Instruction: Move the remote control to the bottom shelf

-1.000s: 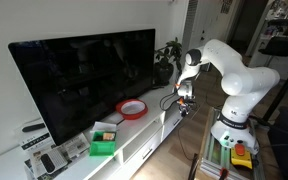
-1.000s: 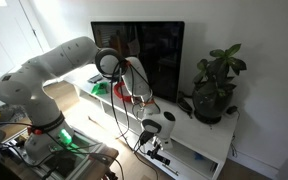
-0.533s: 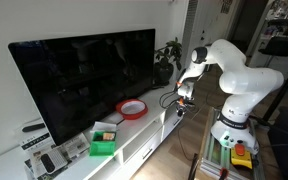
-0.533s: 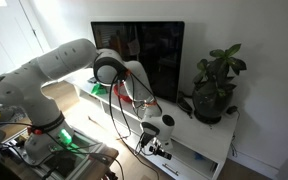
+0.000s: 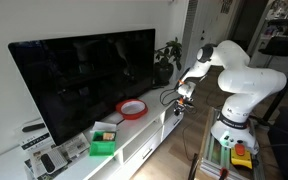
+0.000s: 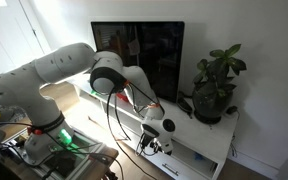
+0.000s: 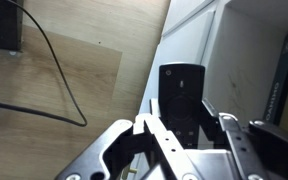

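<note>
Wrist view, hand (image 7: 189, 130) gripping remote control (image 7: 181, 88), white cabinet (image 7: 191, 32) alongside

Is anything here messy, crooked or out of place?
Nothing looks spilled or broken. One oddity: the remote control is off the cabinet, held in the gripper out in front of it, and a loose black cable trails across the wooden floor.

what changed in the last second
The gripper shifted a little in front of the cabinet, and the arm's wrist swung away from the TV. It still holds the remote between its fingers; nothing was taken hold of or let go. The dish, green box and plant stayed put.
</note>
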You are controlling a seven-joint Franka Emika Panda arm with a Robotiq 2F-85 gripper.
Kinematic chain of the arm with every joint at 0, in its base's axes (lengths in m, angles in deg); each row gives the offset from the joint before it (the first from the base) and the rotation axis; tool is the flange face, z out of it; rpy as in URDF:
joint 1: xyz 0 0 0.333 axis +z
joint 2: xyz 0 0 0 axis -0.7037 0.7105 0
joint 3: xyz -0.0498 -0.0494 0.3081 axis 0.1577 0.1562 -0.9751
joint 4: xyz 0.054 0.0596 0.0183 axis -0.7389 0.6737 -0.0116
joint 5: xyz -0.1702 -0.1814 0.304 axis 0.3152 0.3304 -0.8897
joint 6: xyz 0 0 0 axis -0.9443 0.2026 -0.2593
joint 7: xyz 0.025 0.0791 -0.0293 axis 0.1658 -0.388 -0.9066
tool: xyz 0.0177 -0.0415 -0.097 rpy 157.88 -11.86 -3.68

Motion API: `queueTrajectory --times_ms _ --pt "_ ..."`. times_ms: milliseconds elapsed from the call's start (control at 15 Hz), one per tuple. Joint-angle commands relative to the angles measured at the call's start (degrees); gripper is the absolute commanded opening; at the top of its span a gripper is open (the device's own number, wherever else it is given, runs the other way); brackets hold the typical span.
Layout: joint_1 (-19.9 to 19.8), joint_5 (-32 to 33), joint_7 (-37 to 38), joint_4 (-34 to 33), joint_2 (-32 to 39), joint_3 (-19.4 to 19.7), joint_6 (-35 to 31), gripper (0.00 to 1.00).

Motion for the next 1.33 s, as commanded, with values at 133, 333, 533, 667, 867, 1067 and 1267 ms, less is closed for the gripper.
queueTrajectory --times_ms 133,333,533,667,867,1067,1267 --pt "-4.52 -0.79 -3.98 -4.79 4.10 -4.35 0.77 0.17" --pt "-5.67 -0.82 -4.96 -6.75 6.04 -5.96 0.07 0.17" --pt "-5.96 -0.62 -5.21 -8.73 7.70 -6.91 0.45 0.17" --pt "-6.03 -0.58 -5.14 -10.04 8.67 -7.31 0.64 0.17" --pt "-5.83 -0.63 -4.75 -12.30 10.24 -7.69 0.77 0.17" --pt "-5.41 -0.60 -4.24 -14.14 11.47 -7.85 0.90 0.17" --pt "-4.93 -0.42 -3.47 -15.72 12.54 -7.51 1.75 0.17"
